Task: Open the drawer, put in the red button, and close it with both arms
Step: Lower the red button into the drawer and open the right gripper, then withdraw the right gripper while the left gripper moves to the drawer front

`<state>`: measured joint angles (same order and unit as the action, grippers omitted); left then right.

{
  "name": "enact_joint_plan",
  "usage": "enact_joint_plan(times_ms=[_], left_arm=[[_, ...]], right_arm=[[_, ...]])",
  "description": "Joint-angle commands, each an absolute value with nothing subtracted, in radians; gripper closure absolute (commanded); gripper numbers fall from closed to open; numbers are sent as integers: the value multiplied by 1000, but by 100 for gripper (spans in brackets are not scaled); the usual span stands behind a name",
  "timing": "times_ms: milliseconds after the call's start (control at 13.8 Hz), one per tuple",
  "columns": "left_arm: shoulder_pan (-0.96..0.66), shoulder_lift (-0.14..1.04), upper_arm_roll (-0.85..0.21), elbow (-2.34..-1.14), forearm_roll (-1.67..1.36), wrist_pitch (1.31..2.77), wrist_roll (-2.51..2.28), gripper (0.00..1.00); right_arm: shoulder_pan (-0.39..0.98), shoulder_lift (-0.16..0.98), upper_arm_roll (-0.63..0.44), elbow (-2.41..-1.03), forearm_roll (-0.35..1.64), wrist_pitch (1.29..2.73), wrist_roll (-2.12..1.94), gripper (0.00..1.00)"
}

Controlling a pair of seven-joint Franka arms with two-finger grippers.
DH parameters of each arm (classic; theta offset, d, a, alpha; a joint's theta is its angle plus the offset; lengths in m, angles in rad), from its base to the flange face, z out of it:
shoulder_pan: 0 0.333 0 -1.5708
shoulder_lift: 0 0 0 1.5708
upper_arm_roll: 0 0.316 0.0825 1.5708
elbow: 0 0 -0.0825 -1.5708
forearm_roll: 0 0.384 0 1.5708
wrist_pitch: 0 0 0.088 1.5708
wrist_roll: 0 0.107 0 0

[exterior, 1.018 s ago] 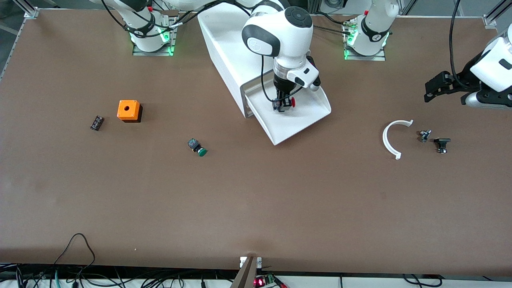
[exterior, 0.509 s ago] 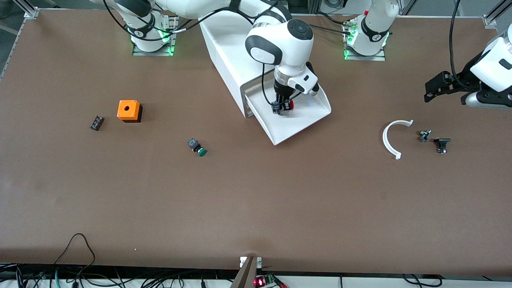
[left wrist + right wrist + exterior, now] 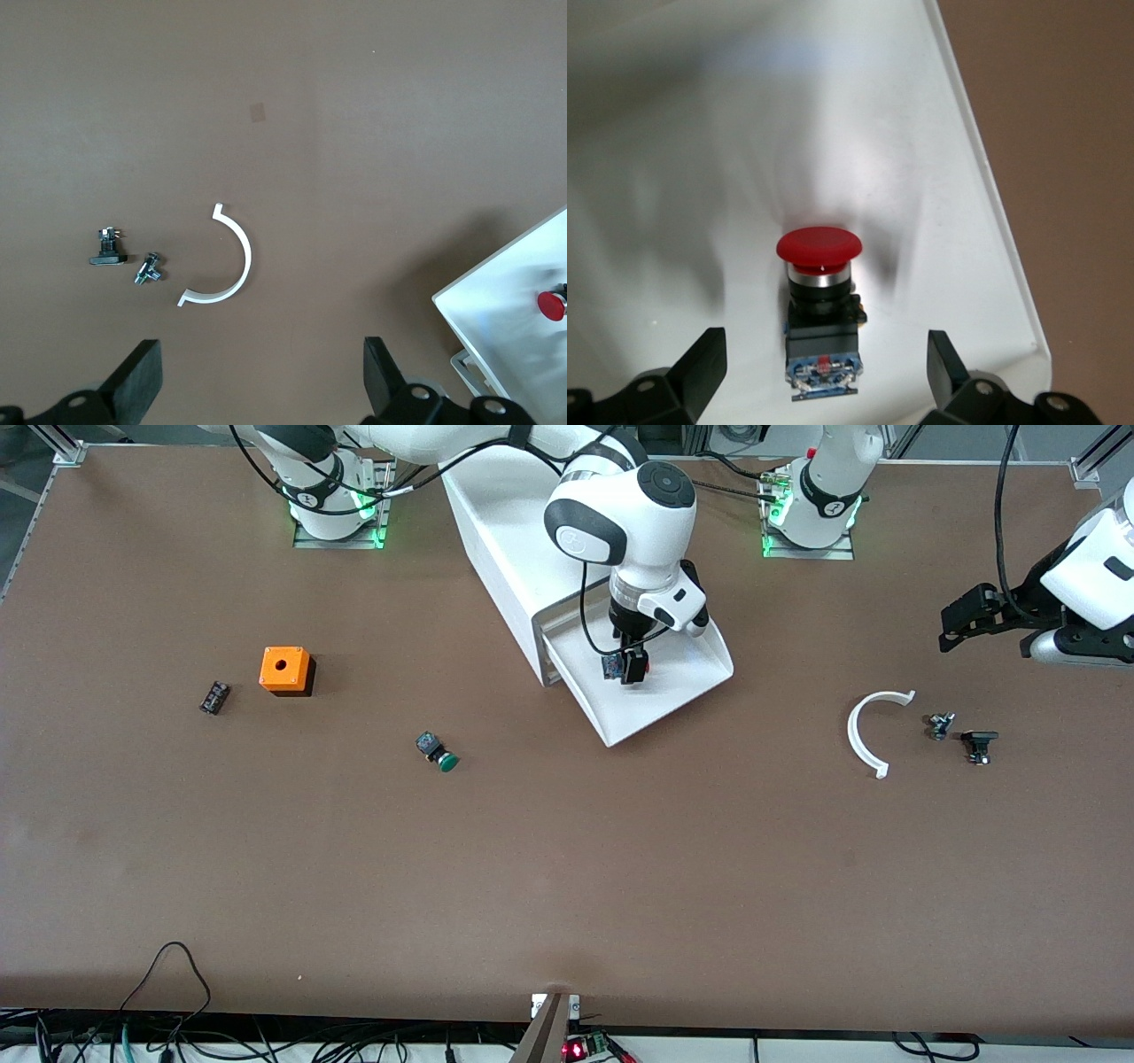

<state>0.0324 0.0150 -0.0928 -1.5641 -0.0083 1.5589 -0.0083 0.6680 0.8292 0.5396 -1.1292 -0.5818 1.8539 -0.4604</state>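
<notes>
The drawer (image 3: 673, 691) stands pulled out of the white cabinet (image 3: 496, 540). The red button (image 3: 821, 292) lies on the drawer's floor, red cap away from my wrist and bluish end toward it. My right gripper (image 3: 824, 376) is open just above it, a finger on either side and neither touching. In the front view the right gripper (image 3: 627, 664) covers most of the button (image 3: 611, 666). My left gripper (image 3: 961, 624) is open and empty, waiting over the table at the left arm's end. In the left wrist view (image 3: 257, 381) it is over bare table, with the drawer's corner (image 3: 509, 305) and the red cap (image 3: 553, 305) in sight.
A green-capped button (image 3: 439, 753), an orange cube with a hole (image 3: 285, 670) and a small black part (image 3: 214, 697) lie toward the right arm's end. A white arc (image 3: 864, 735) and two small metal parts (image 3: 941, 725) (image 3: 978, 744) lie below the left gripper.
My right gripper has come down into the drawer with the red button, then opened and let it go onto the drawer floor. The left arm has not moved.
</notes>
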Motion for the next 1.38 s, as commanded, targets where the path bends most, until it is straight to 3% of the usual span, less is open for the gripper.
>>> enact_joint_plan(times_ms=[0, 509, 945, 1309], left_arm=[[23, 41, -89, -1536, 18, 1523, -8, 0], [11, 78, -98, -1567, 21, 1525, -14, 0], [9, 78, -100, -1905, 8, 1973, -47, 0], [-66, 165, -152, -1969, 3, 2132, -323, 0]], right_arm=[[628, 772, 557, -1095, -600, 1793, -445, 0], [391, 572, 534, -1100, -591, 1750, -442, 0], [284, 548, 482, -1159, -515, 1763, -62, 0], [224, 534, 405, -1293, -427, 1744, 525, 0]])
